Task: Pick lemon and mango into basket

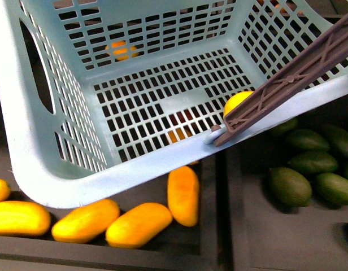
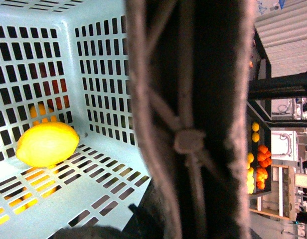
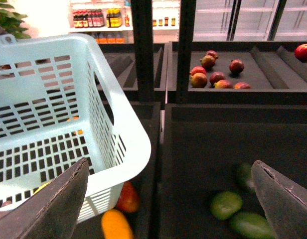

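Over on the left, a row of yellow oblong fruits (image 1: 139, 224) lies in a dark tray (image 1: 27, 248), and the near rim of the light teal basket (image 1: 134, 169) covers the top end of one of them. The basket fills most of the front view, sitting tilted, and fruit shows through its slotted floor. Inside it the lemon (image 1: 237, 103) rests on the floor near the right-hand wall, half hidden behind the rim and the foot of the brown ribbed handle (image 1: 292, 70), which slants up to the right. Further right, green fruits (image 1: 290, 186) sit together in the next tray. I can't make out the left gripper: its wrist camera is pressed up against the blurred handle, with the lemon (image 2: 48, 144) lying beyond it, so I can't tell how it stands. The right gripper (image 3: 169, 163) has its fingers (image 3: 64, 204) spread wide apart with nothing between them, over the trays beside the basket.
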You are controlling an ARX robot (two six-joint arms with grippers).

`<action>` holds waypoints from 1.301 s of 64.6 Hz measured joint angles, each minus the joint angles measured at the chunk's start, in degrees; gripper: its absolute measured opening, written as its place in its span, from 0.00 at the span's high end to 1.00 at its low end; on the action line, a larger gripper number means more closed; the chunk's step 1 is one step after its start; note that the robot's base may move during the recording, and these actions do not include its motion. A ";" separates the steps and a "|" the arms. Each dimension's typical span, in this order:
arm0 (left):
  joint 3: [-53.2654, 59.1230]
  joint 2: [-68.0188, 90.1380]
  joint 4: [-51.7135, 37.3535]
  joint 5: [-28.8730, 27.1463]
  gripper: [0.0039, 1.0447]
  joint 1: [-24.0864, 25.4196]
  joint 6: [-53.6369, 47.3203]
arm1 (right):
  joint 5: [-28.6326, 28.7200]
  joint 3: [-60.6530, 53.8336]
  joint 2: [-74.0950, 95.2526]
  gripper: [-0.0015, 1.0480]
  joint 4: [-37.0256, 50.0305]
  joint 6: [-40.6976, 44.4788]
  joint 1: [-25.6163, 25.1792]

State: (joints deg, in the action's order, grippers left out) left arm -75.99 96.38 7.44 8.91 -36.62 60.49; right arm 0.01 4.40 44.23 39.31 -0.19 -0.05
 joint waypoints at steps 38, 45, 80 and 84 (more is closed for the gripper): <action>0.00 -0.02 0.00 0.02 0.96 0.00 -0.04 | -0.02 -0.02 -0.02 0.08 0.00 0.02 0.00; 0.00 -0.02 0.00 -0.09 0.96 -0.02 -0.15 | -0.02 -0.04 -0.02 0.08 0.00 0.00 0.00; 0.00 -0.11 0.02 -0.87 0.96 0.76 -0.61 | -15.37 10.82 5.70 0.08 -26.36 -8.00 -0.46; 0.00 -0.17 0.02 -0.24 0.96 0.31 -0.44 | -16.94 15.23 11.17 0.08 -33.92 -9.14 -3.50</action>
State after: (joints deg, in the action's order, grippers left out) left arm -75.99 96.20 7.46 8.67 -36.32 60.05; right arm -16.93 19.64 55.40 5.39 -9.32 -3.55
